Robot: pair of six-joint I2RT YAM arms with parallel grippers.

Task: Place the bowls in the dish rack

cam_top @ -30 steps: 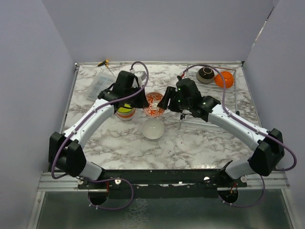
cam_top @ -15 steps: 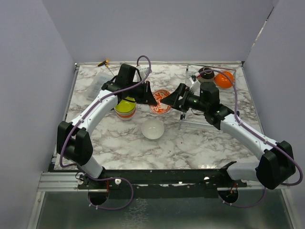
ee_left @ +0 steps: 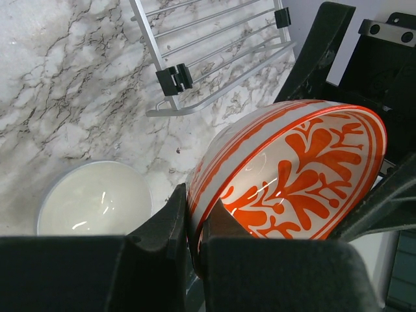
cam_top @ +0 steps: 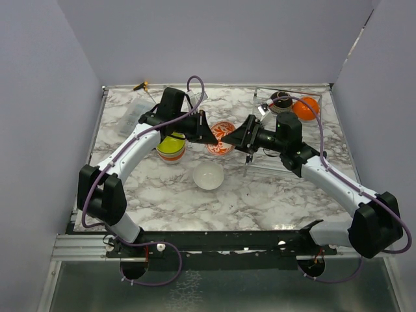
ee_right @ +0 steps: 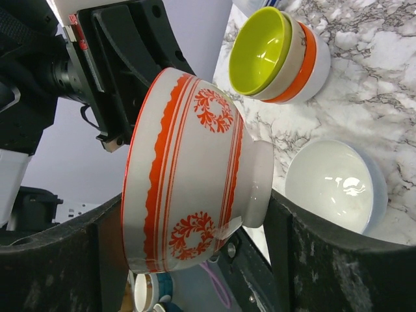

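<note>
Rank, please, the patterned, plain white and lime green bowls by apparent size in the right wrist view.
1. Patterned bowl, though nearest the camera.
2. Plain white bowl.
3. Lime green bowl, tilted and nested, so only roughly smaller.

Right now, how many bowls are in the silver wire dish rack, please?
2: a dark brown round bowl and an orange round bowl, side by side at the wire rack's far end; the right arm may hide more.
</note>
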